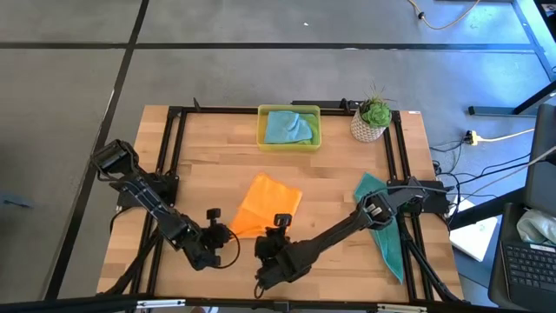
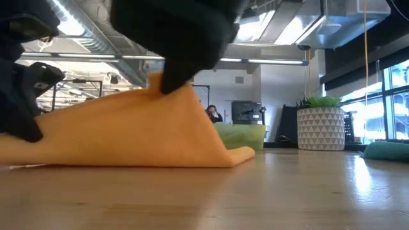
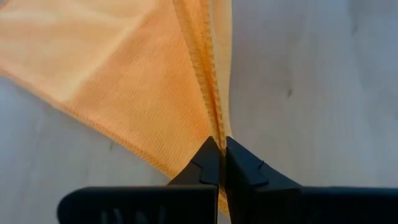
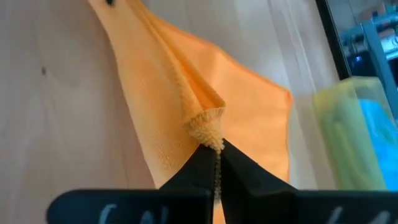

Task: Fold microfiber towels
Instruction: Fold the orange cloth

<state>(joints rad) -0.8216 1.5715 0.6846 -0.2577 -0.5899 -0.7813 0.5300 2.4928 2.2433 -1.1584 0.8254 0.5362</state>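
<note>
An orange towel (image 1: 268, 204) lies near the middle of the table, its far part flat on the wood. It rises in a tent toward the near edge in the low view (image 2: 128, 134). My left gripper (image 1: 228, 233) is shut on its near left end. My right gripper (image 1: 276, 228) is shut on its near right end. A teal towel (image 1: 288, 127) lies bunched in the yellow tray (image 1: 261, 132) at the far edge. Another teal towel (image 1: 384, 224) lies at the table's right edge under my right arm. My left gripper (image 3: 221, 146) pinches the orange towel's hemmed edges (image 3: 214, 124) between its two fingers, two layers lying together. The fingers come low from the table's near left. That end sits close above the table, and the cloth runs slack away from it. My right gripper (image 4: 217, 152) pinches a folded corner of the orange towel (image 4: 208, 127) between its fingertips, several layers bunched. The fingers come from the near side, slanting down. That corner (image 2: 171, 86) is lifted off the table, and the cloth slopes down from it to the wood.
A potted plant (image 1: 372, 122) in a white patterned pot stands at the far right corner. A black metal frame (image 1: 174, 165) runs along the table's sides. Bare wood lies between the orange towel and the tray.
</note>
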